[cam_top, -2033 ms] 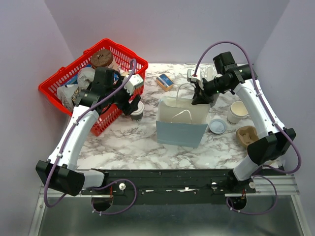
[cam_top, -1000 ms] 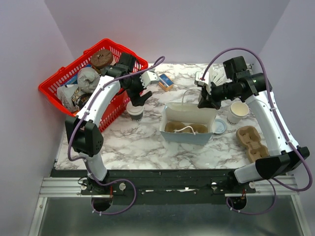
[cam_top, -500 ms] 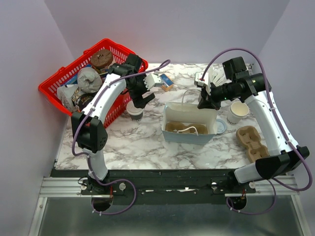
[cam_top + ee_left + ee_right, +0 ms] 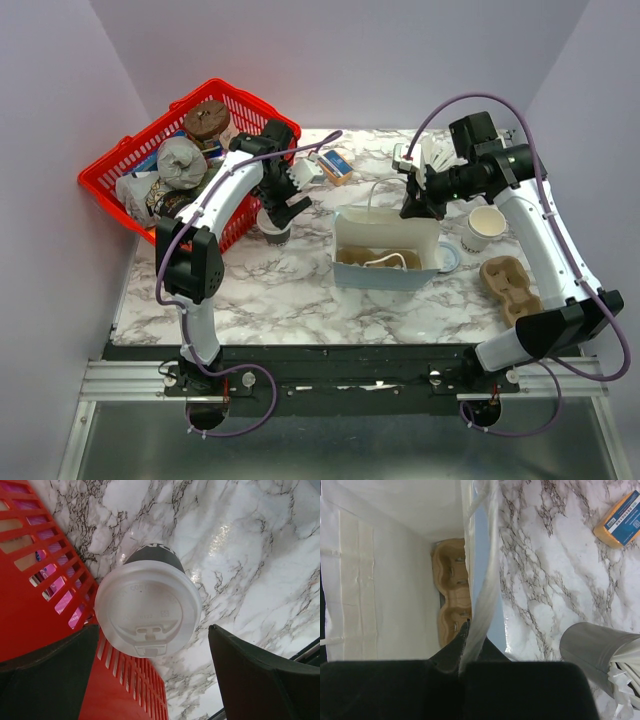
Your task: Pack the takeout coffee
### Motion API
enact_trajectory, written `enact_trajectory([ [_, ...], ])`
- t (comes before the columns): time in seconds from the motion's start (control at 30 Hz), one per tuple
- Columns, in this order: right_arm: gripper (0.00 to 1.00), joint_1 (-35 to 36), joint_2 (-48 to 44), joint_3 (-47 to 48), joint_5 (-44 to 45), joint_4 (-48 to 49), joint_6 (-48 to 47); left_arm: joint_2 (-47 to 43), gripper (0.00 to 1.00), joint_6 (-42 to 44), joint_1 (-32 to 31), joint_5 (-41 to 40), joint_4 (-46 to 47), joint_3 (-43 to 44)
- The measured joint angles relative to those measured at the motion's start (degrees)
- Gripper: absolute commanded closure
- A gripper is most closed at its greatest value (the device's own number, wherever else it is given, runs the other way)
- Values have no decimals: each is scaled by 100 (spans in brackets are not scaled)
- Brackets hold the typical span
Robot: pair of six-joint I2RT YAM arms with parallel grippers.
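Note:
The takeout coffee (image 4: 148,607) is a dark brown cup with a white lid, standing on the marble table next to the red basket (image 4: 30,595); it shows in the top view (image 4: 275,228) under my left gripper (image 4: 283,205). My left gripper (image 4: 150,675) is open, its fingers (image 4: 260,680) on either side of the lid and just above it, not touching. My right gripper (image 4: 470,635) is shut on the far rim of the pale blue paper bag (image 4: 386,255), holding it open. A brown cup carrier (image 4: 451,590) lies in the bag.
The red basket (image 4: 120,180) of items stands at the back left. A cream lidless cup (image 4: 484,227), a loose lid disc (image 4: 448,258) and a second brown carrier (image 4: 508,285) lie right of the bag. An orange-blue packet (image 4: 335,166) lies behind it. A grey cup of napkins (image 4: 600,647) stands near my right gripper.
My left arm has come down to just above the coffee cup. My right gripper has pulled the bag's rim back, opening the bag; it has barely moved in the last second.

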Motion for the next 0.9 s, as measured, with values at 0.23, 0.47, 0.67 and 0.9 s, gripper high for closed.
enact_trajectory([
  [0.23, 99, 0, 46, 66, 0, -7, 11, 0, 2, -68, 0, -42, 31, -68],
  [0.47, 100, 0, 48, 68, 0, -11, 11, -15, 2, -131, -55, -149, 319, -295],
  [0.67, 99, 0, 48, 66, 0, -11, 11, -35, 2, -245, -94, -208, 507, -334],
  [0.9, 99, 0, 48, 55, 0, -11, 11, -35, 2, -345, -122, -208, 542, -348],
])
